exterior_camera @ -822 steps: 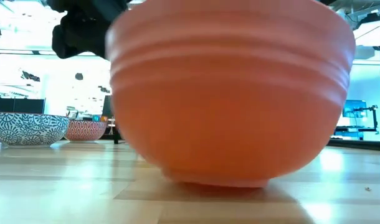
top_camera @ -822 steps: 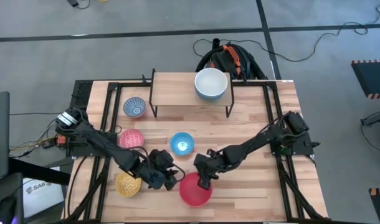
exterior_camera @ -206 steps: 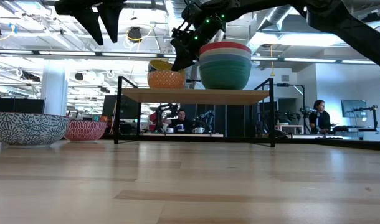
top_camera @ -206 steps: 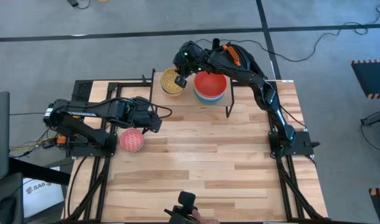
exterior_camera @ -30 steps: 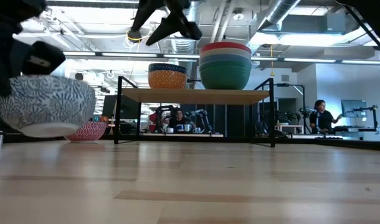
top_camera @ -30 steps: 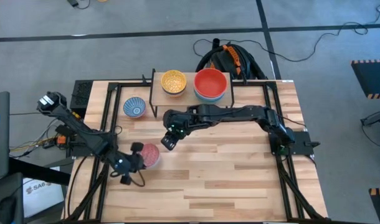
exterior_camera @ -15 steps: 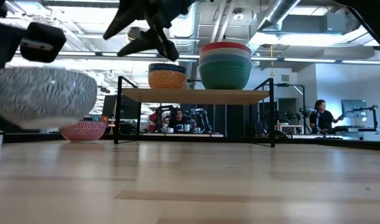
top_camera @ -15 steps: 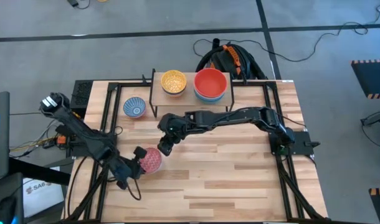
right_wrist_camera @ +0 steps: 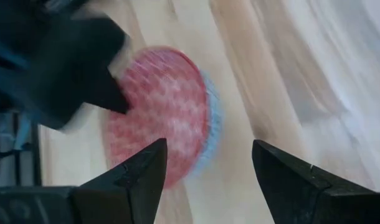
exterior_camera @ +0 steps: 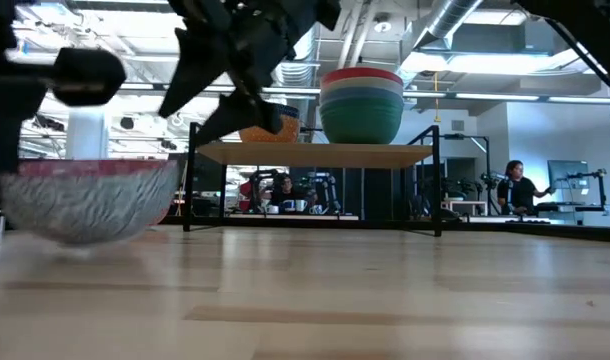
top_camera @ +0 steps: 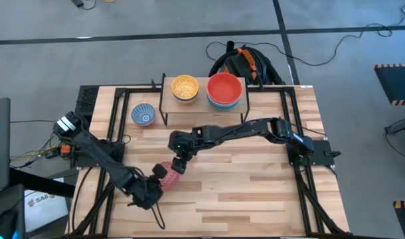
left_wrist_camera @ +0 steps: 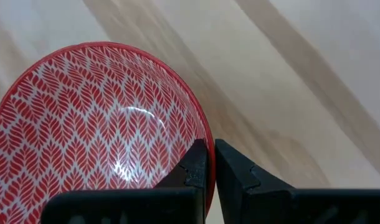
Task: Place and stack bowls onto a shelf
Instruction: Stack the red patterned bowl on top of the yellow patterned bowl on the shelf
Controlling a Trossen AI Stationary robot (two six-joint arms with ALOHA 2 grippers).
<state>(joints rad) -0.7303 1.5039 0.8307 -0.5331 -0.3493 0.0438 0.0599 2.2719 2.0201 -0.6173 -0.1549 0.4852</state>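
The pink patterned bowl [top_camera: 169,176] is near the table's middle, toward the near left, with my left gripper [left_wrist_camera: 209,149] shut on its rim. In the low view the bowl [exterior_camera: 85,200] shows its grey-blue patterned outside, low over the tabletop. My right gripper [top_camera: 178,164] hovers open just above the bowl's far side; in its wrist view the bowl [right_wrist_camera: 162,115] lies below the spread fingers. On the shelf [top_camera: 202,106] stand a yellow bowl [top_camera: 184,87] and a stack topped by a red bowl [top_camera: 224,89]. My left gripper pinches the bowl's rim [left_wrist_camera: 201,127], one finger inside the bowl and one outside. The fingers reach in from the table's near left, slanting down. The bowl stays upright, mouth up; whether its base touches the table I cannot tell.
A blue-and-white patterned bowl [top_camera: 143,115] sits on the table left of the shelf. Black frame rails [top_camera: 116,119] run along both table sides. An orange-and-black bag [top_camera: 245,63] lies beyond the far edge. People sit in the room behind [exterior_camera: 512,185].
My left gripper has carried the pink patterned bowl toward the near edge and a little to the right, lowering it close to the tabletop. My right gripper has come toward the near edge and down, following the bowl, and now stands over it.
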